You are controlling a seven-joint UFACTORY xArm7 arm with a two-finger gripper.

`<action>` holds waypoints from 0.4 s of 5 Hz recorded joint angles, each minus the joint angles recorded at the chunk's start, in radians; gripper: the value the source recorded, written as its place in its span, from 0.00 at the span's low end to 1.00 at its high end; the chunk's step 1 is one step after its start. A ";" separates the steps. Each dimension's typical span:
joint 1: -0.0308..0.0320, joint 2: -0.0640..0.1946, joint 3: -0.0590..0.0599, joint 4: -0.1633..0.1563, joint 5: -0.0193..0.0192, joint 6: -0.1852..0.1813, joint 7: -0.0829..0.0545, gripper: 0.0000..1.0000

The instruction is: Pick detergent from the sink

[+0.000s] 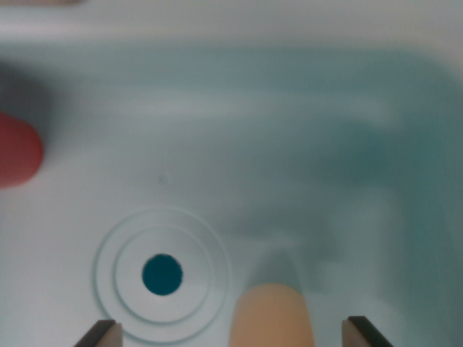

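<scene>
Fingers (235, 334) spread wide, empty. Peach detergent (269, 318) top sits between them, near sink (304, 130) front edge, beside drain (162, 275). Likely rigid, slick plastic; grip body sides squarely.

No text, label, brand, number or sign can be read anywhere in the wrist view; the picture is blurred and every visible surface looks plain.
</scene>
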 joint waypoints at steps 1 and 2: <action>-0.0028 0.001 -0.003 -0.012 0.0011 -0.013 -0.006 0.00; -0.0028 0.001 -0.003 -0.012 0.0011 -0.013 -0.006 0.00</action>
